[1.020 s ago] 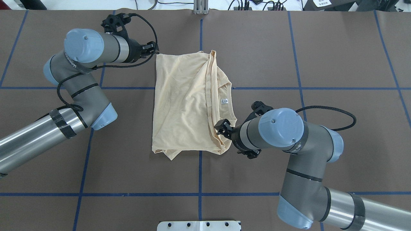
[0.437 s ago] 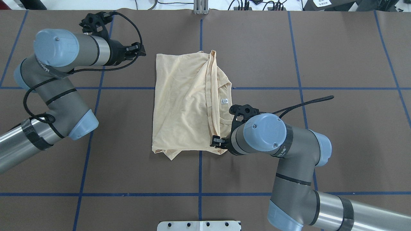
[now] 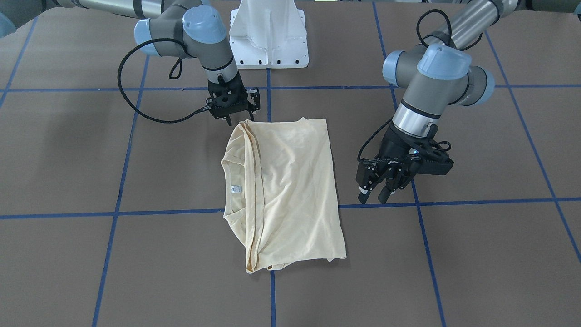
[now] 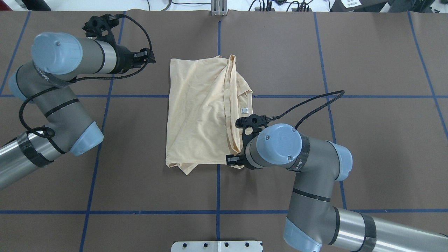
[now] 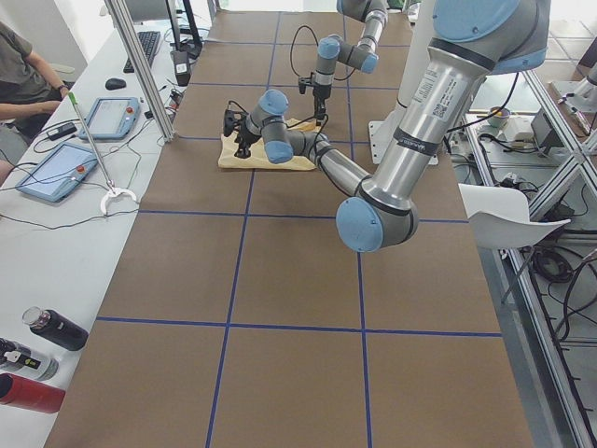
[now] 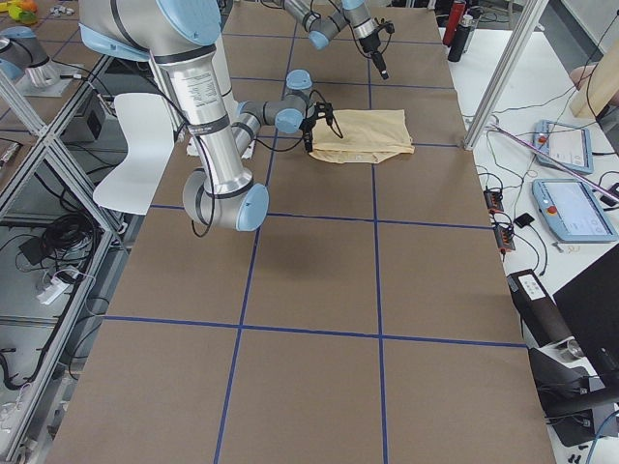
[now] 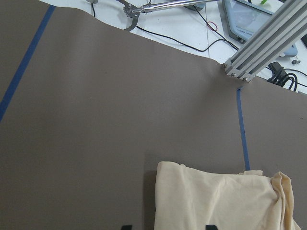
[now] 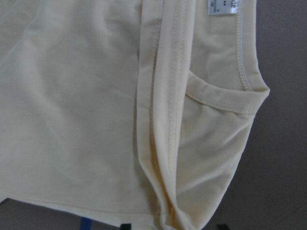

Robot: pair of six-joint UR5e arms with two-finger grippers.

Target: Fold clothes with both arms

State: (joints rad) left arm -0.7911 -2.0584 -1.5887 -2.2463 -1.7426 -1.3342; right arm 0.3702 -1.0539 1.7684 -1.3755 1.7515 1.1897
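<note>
L hand [image 3: 372, 198] spread, beside shirt [image 3: 290, 181]; R hand [image 3: 239, 117] spread (pointing down) at shirt corner

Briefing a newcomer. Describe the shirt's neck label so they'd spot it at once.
On the brown table lies a folded cream shirt. The label sits inside its neckline, on the right arm's side: the only small white patch on the cloth.

Bare table [image 4: 385, 52] lies all round the shirt [image 4: 199, 112]. The right gripper [image 3: 239, 120] blocks one shirt corner; the left gripper [image 3: 372, 199] hangs beside the shirt.
</note>
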